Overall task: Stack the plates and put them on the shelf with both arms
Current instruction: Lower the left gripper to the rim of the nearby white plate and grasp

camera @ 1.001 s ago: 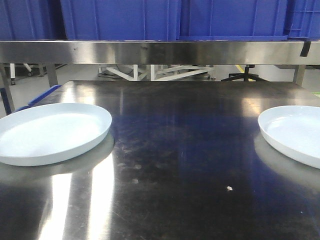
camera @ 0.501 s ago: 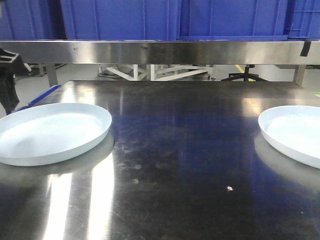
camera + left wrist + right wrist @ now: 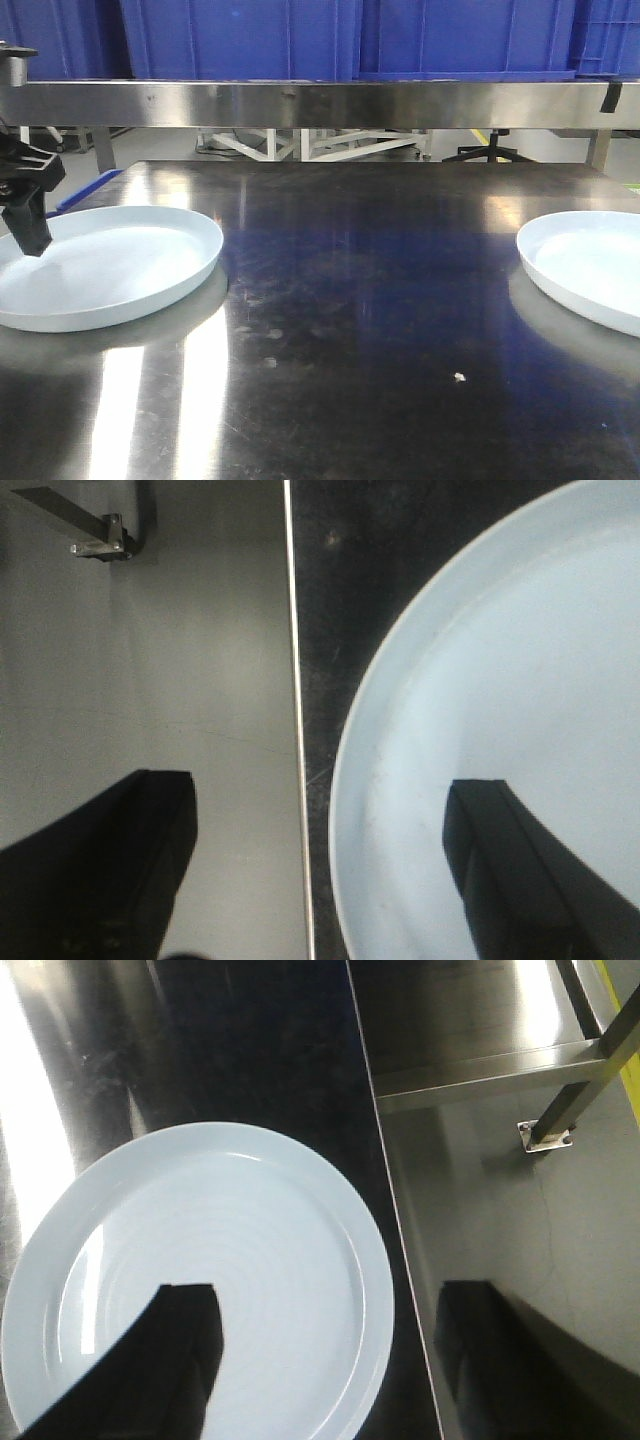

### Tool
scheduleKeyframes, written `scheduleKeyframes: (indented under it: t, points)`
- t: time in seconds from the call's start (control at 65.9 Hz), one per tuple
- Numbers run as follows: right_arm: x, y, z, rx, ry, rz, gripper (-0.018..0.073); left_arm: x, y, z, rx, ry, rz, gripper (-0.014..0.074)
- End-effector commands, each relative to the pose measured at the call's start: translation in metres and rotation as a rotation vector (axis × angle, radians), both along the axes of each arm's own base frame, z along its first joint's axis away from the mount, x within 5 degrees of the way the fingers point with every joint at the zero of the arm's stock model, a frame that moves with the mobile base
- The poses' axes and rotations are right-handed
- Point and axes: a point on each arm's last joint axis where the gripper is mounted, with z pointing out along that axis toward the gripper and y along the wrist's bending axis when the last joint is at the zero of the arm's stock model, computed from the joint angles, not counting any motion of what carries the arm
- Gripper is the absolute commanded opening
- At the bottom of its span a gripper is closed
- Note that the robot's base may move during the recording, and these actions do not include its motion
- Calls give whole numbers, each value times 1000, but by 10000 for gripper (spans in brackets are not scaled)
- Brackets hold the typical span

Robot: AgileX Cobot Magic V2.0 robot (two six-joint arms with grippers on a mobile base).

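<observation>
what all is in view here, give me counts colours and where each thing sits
table: 1, dark shiny steel, fills the foreground
left plate: 1, pale white-blue, on the table's left side
right plate: 1, pale white-blue, at the table's right edge, partly cut off in the front view
shelf: 1, steel, above the table's far edge
crates: at least two, blue, on the shelf
floor: grey, beyond the table's edges in both wrist views
left hand: 1, black, open, one finger over the left plate, one past the table's edge
right hand: 1, black, open, one finger over the right plate, one past the table's edge
</observation>
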Motion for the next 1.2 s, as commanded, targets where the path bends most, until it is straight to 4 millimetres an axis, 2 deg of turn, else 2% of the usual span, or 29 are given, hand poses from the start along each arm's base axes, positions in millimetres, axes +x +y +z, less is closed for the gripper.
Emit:
scheduleKeyframes:
  t: [0.0, 0.121, 0.228, 0.334, 0.728, 1.184]
  points:
    - [4, -1, 19, -24, -107, 7, 559, 5, -2, 24, -28, -115, -2, 550]
    - [4, -1, 19, -24, -107, 7, 559, 6, -2, 24, -27, -125, -6, 520]
    - [4, -1, 19, -24, -107, 7, 559, 6, -2, 24, -25, -126, -7, 413]
    - [4, -1, 19, -24, -107, 7, 559, 6, -2, 24, -23, -127, -8, 351]
    - [4, -1, 19, -24, -106, 7, 559, 8, -2, 24, -24, -145, -15, 349]
    - [4, -1, 19, -22, -99, 7, 559, 13, -4, 9, -16, -110, -17, 349]
